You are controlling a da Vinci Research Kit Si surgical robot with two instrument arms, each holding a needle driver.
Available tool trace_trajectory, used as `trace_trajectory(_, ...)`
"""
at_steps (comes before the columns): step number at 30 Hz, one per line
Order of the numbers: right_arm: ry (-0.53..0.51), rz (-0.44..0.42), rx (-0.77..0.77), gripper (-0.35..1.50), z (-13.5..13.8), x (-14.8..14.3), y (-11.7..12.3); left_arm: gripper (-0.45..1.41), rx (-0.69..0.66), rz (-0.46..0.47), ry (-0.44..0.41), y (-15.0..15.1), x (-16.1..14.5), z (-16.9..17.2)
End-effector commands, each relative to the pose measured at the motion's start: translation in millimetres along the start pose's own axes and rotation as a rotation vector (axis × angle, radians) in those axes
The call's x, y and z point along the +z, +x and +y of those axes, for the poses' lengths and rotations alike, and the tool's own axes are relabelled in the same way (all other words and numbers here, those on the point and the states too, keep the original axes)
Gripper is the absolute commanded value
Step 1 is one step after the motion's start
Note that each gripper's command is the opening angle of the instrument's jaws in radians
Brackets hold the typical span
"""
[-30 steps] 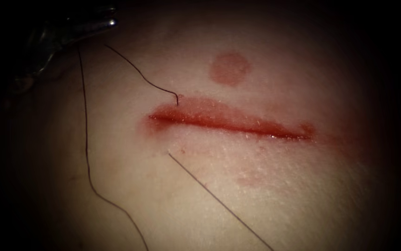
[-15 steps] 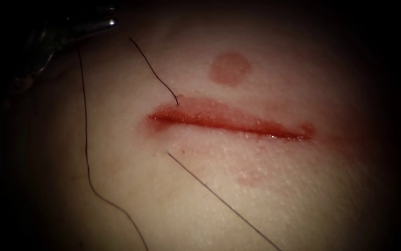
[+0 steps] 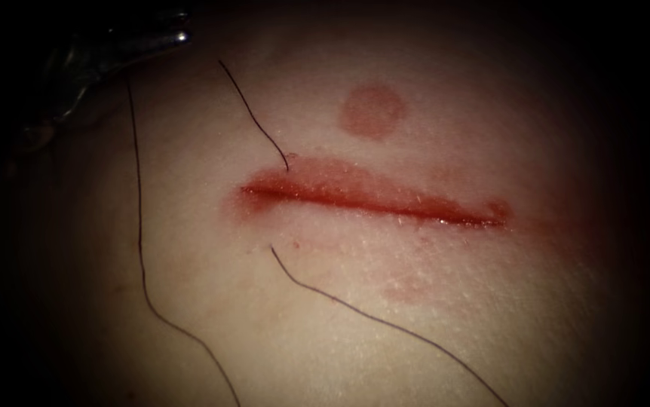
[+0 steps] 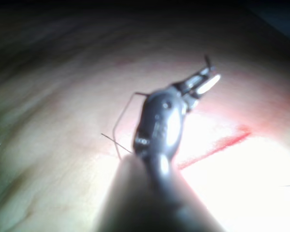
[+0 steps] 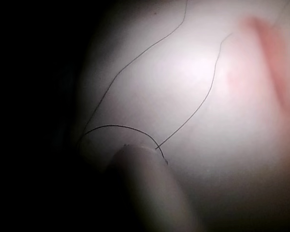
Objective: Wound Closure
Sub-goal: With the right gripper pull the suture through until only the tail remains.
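Thread [image 3: 385, 325] ran slack from the lower right edge of the endoscope frame to the tissue [image 3: 302, 301] just below the cut [image 3: 374, 200], re-emerging above its left end. Left tool [image 3: 140, 41] sat upper left, well apart, jaws open; grip uncertain. Needle unseen.

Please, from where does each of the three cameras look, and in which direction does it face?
Endoscope: above and in front of the tissue, facing down on the cut; the left tool enters at the upper left, with thread running below it.
Left wrist: rides on the left arm, looking along its shaft at the left tool above the cut.
Right wrist: rides on the right arm, looking past the right arm's shaft at tissue crossed by thread.
Shared: the endoscope and left wrist views both show the left tool, cut and thread. What either tool holds cannot be told.
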Motion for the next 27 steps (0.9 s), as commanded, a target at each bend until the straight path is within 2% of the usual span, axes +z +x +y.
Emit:
trace_trajectory(1, 0.006, 0.018, 0.014, 1.48, -0.1, -0.3, 0.0, -0.35, 0.000, 0.001, -0.001, -0.7, 0.3, -0.2)
trace_trajectory(5, 0.031, 0.127, 0.060, 1.48, 2.0, -2.6, 1.8, -0.35, 0.000, -0.001, -0.003, -0.8, 0.3, -0.2)
trace_trajectory(8, 0.072, 0.238, 0.099, 1.48, 4.1, -5.1, 4.1, -0.35, 0.000, -0.001, -0.003, -0.8, 0.3, -0.2)
trace_trajectory(10, 0.124, 0.314, 0.103, 1.48, 5.6, -7.0, 6.1, -0.35, 0.001, -0.001, -0.004, -0.8, 0.3, -0.2)
trace_trajectory(11, 0.161, 0.391, 0.109, 1.48, 6.9, -8.6, 8.1, -0.35, 0.000, -0.004, -0.006, -0.8, 0.3, -0.1)
trace_trajectory(12, 0.170, 0.418, 0.094, 1.48, 7.5, -9.2, 9.0, -0.35, 0.001, -0.003, -0.006, -0.8, 0.3, -0.1)
trace_trajectory(17, 0.224, 0.465, 0.073, 1.48, 9.7, -11.5, 12.0, -0.35, -0.005, -0.007, -0.011, -0.8, 0.3, 0.0)
trace_trajectory(22, 0.316, 0.497, 0.035, 1.48, 9.9, -12.6, 12.5, -0.35, -0.006, -0.009, -0.015, -0.8, 0.1, 0.1)
trace_trajectory(27, 0.309, 0.610, 0.041, 1.48, 11.6, -12.5, 14.8, -0.35, -0.005, -0.013, -0.019, -0.8, 0.2, 0.2)
